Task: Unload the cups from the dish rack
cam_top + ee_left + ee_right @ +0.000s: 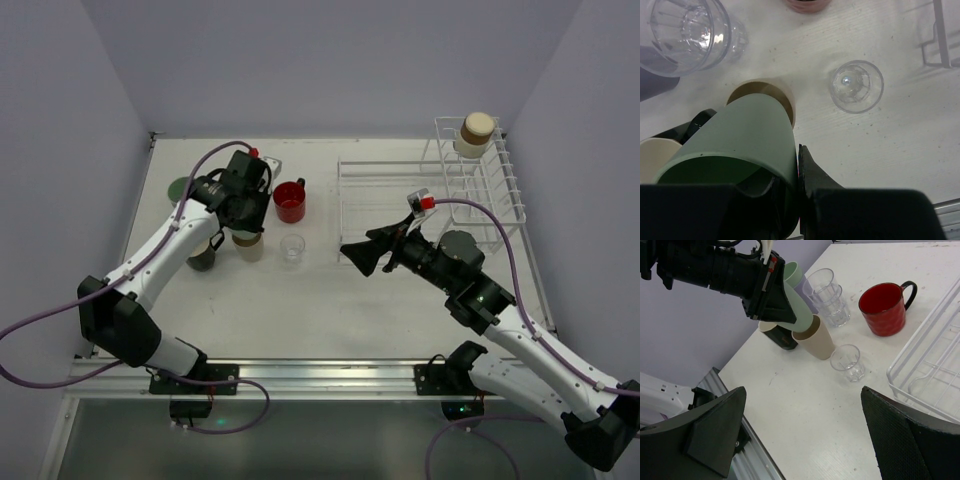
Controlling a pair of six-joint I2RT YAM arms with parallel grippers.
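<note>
The top external camera is fixed high above and behind the near edge of the table [330, 310]. It looks down and forward over the whole surface, with the small clear glass [292, 247] left of centre. The left wrist camera looks almost straight down from close above the glass [857, 86]. The right wrist camera views the glass [849, 361] obliquely from the side of the dish rack [930, 360], farther off. All three views share the glass.

I can read no text, label, brand or number anywhere, neither on the red mug [290, 203] nor the dish rack [478, 185].
</note>
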